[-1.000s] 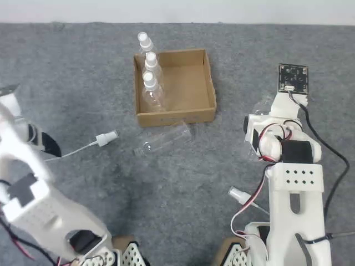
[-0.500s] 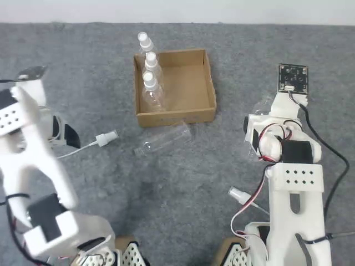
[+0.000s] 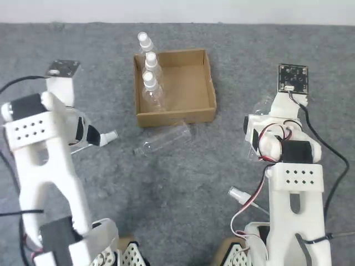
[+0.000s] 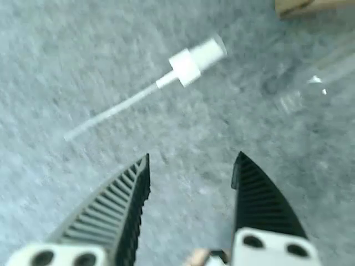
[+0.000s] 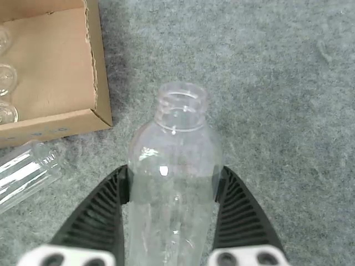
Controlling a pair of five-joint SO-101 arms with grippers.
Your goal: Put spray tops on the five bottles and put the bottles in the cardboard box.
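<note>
Spray top [image 4: 197, 57] by L tool [image 4: 193, 158], spread apart, R tool [image 5: 173, 173] clamped on capless bottle [image 5: 176, 141], looks tilted

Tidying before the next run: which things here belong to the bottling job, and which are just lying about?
Job: cardboard box; three capped bottles inside; uncapped bottle lying before it; held bottle in right end effector; spray top near left end effector; second spray top.
Lying about: only grey mat, cables.

Likely a robotics lab or hobby bench: grey carpet-like mat [image 3: 188, 188], white printed arms [image 3: 294, 185], exposed wiring [image 3: 269, 128].
</note>
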